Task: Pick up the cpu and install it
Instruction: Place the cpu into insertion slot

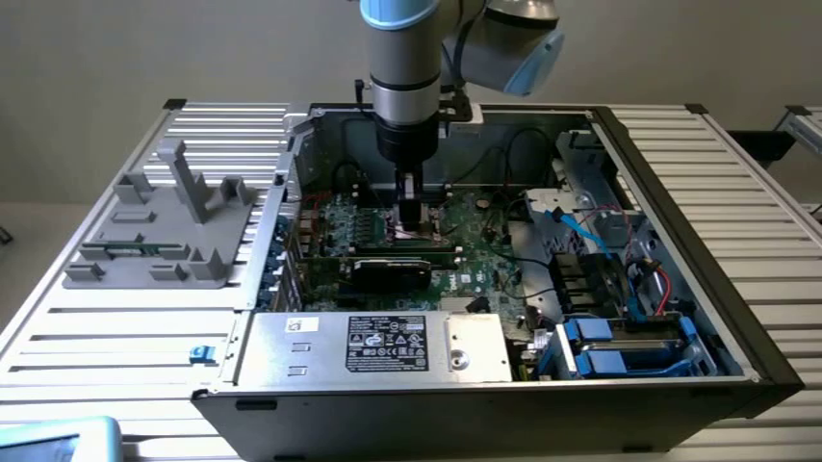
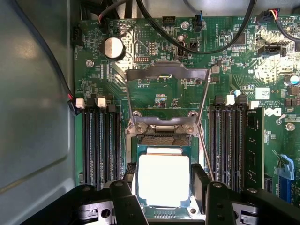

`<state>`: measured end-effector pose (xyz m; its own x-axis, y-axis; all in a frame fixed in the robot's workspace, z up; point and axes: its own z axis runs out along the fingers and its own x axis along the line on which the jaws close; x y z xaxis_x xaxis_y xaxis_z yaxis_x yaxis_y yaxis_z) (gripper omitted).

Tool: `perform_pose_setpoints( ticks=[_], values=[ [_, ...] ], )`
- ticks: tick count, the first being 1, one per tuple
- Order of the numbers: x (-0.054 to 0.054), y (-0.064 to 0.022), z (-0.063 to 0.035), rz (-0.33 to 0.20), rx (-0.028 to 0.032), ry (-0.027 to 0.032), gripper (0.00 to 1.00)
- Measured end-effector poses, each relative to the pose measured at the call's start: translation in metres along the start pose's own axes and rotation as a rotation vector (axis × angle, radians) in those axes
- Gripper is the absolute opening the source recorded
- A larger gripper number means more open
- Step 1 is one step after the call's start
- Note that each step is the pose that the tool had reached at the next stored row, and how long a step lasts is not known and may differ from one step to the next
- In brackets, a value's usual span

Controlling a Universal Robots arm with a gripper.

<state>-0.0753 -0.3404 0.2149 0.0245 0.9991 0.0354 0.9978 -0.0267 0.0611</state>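
On the exterior view's left, a grey plastic fixture with upright posts (image 1: 161, 231) is seen on the slatted aluminium table (image 1: 115, 327), well apart from the work. Toward the middle, the open black computer case (image 1: 449, 419) lies on that table, with a silver power supply box (image 1: 372, 346) along its near edge. The gripper (image 1: 408, 226) is lowered inside the case over the green motherboard (image 2: 276, 140). In the wrist view, the cpu (image 2: 164, 180), a flat square chip with a shiny pale metal top, is seen level in or just over the dark square socket (image 2: 161, 139). Which of the two applies cannot be told. The jaws are closed against two opposite edges of the cpu. The silver hinged load plate (image 2: 166, 74) is folded back on the far side of the socket, and black memory slots (image 2: 101, 140) flank the socket on both sides. The step in hand is judged to be seating the chip. For a good result the cpu is to be kept flat, its corners squared to the socket frame, and the descent kept vertical, without sliding or added force, since the socket contacts are likely delicate. Clearance from the thin steel lever (image 2: 205, 154) beside the socket is to be maintained. On the exterior view's right, blue drive carriers (image 1: 629, 346) occupy the near corner of the case.
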Motion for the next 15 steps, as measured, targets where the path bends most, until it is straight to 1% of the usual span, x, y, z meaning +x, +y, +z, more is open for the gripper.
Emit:
perform_pose_setpoints(
  ticks=[15],
  values=[
    [-0.0008,-0.0003,0.0073,0.0,-0.0001,0.0002,0.56]
  ],
)
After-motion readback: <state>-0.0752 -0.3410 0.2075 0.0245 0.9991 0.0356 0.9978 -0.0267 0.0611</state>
